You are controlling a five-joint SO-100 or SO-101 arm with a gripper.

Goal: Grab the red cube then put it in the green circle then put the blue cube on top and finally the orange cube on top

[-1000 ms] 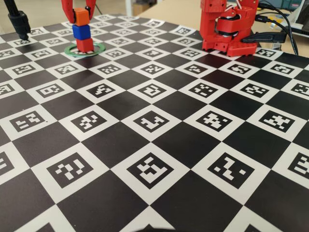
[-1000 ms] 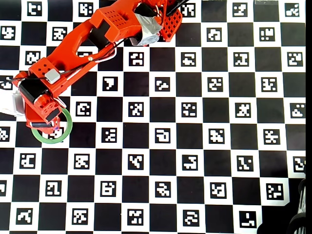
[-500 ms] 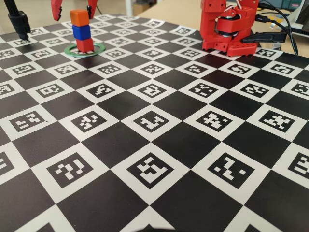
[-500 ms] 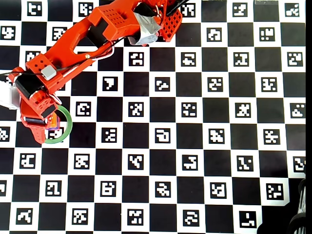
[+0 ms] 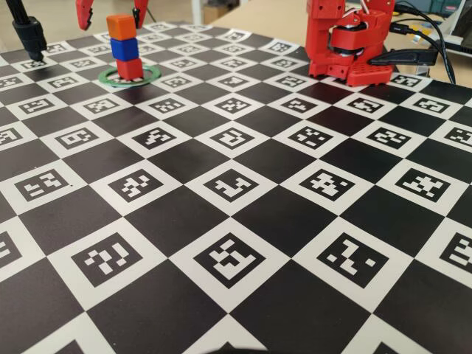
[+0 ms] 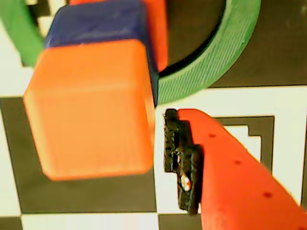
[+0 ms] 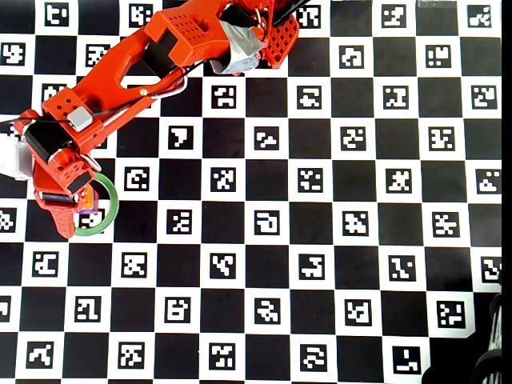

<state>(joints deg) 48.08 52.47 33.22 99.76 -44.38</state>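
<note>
The red cube stands inside the green circle at the board's far left in the fixed view. The blue cube sits on it, and the orange cube tops the stack. My gripper hangs open just above, its red fingers well apart on either side of the orange cube and touching nothing. From the wrist, the orange cube fills the left, with the blue cube, a strip of the red cube and the green circle beneath; one finger pad stands clear of it. Overhead, my arm hides most of the stack inside the green circle.
The red arm base stands at the back right of the checkered marker board, with black cables beside it. A black stand rises at the far left, behind the stack.
One second ago the gripper was shut on the orange cube atop the stack. It has opened, let go and risen slightly; the stack stays standing.
</note>
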